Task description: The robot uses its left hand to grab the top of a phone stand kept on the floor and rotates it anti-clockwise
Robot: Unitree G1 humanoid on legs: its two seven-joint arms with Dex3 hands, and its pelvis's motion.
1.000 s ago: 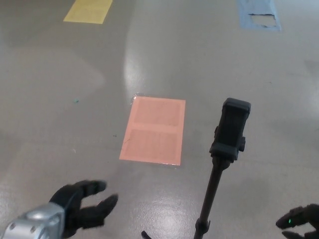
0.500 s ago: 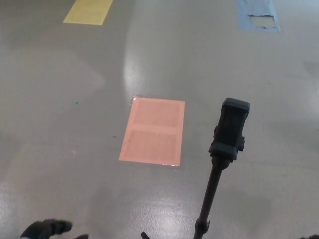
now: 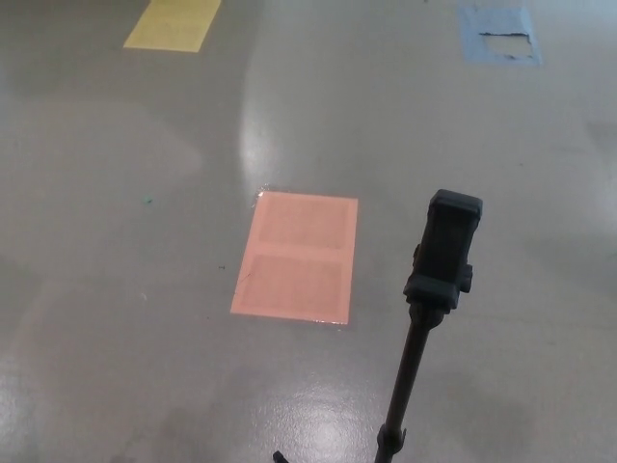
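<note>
Standing alone on a glossy grey floor (image 3: 116, 318), a black phone stand (image 3: 439, 280) occupies the lower right part of the head view, and neither of the robot's hands appears anywhere in the picture, so the state of their fingers cannot be told. The stand has a thin pole (image 3: 410, 371) that rises from the bottom edge of the picture, where a small piece of one leg (image 3: 281, 456) just shows, and it ends in a tall, narrow clamp head (image 3: 448, 246) that holds no phone. The clamp head sits a little to the right of a salmon-pink rectangle (image 3: 297, 256) marked on the floor, without overlapping it in the view. Farther off, near the top edge, lie a yellow rectangle (image 3: 174, 23) at the left and a blue rectangle (image 3: 499, 34) with a worn patch at the right. A broad pale glare runs down the middle of the floor. As to progress, nothing is touching the stand, and the left hand has drawn back out of view, so its hold on the top is judged likely already made and released. Nothing seems to remain but to rest, with both hands lowered away from the stand. Whether the stand's present facing is its starting one cannot be judged.
</note>
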